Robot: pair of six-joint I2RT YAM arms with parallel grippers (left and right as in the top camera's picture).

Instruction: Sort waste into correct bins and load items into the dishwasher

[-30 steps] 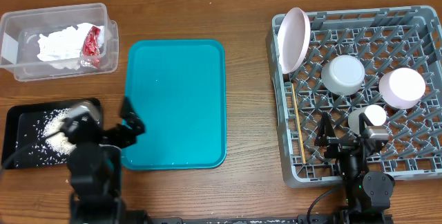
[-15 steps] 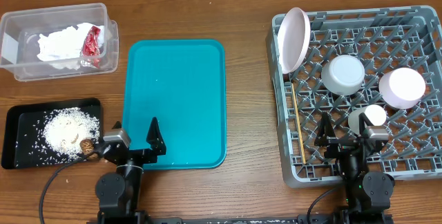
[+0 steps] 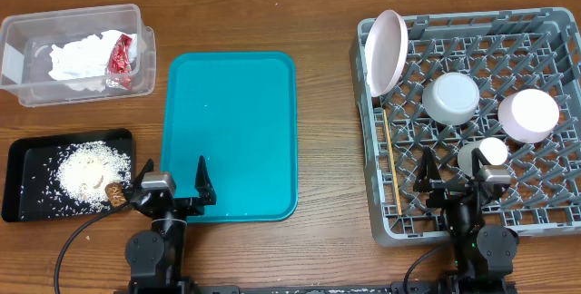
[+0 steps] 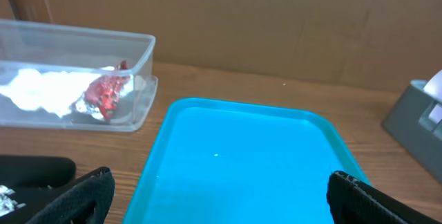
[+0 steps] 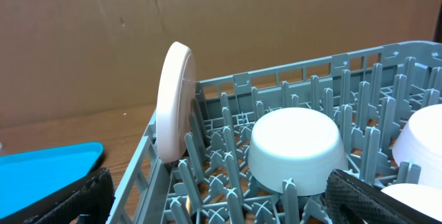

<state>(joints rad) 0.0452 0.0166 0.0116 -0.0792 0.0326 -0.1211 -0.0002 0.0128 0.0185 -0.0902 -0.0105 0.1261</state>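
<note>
With left fingers (image 4: 81,196) and right fingers (image 5: 72,200) spread, empty: crumpled napkin (image 3: 77,58) and shiny red wrapper (image 3: 121,57) in clear tub (image 3: 23,85), granular crumbs (image 3: 86,171) in shallow black tray (image 3: 27,160), round plate (image 3: 386,53) upright, grey bowl (image 3: 451,97) and pink bowl (image 3: 528,114) inverted in lattice rack (image 3: 472,20).

Layout as seen from overhead.
Serving tray (image 3: 229,135) sits in the middle. Left of it, at the far side, is the plastic tub (image 3: 27,31), holding the napkin (image 3: 77,58) with the wrapper (image 3: 120,58) at its right end. On the near side is the shallow tray (image 3: 27,149), holding rice crumbs (image 3: 86,171) with the food lump (image 3: 115,192) at their near-right edge. Right of the serving tray is the dish rack (image 3: 545,203). In it, the plate (image 3: 386,53) stands on edge at the far-left corner, and the stick (image 3: 390,158) lies along the left side, nearer than the plate. First bowl (image 3: 451,97) sits right of the plate, second bowl (image 3: 528,114) further right, and cup (image 3: 486,156) on the near side between them.
</note>
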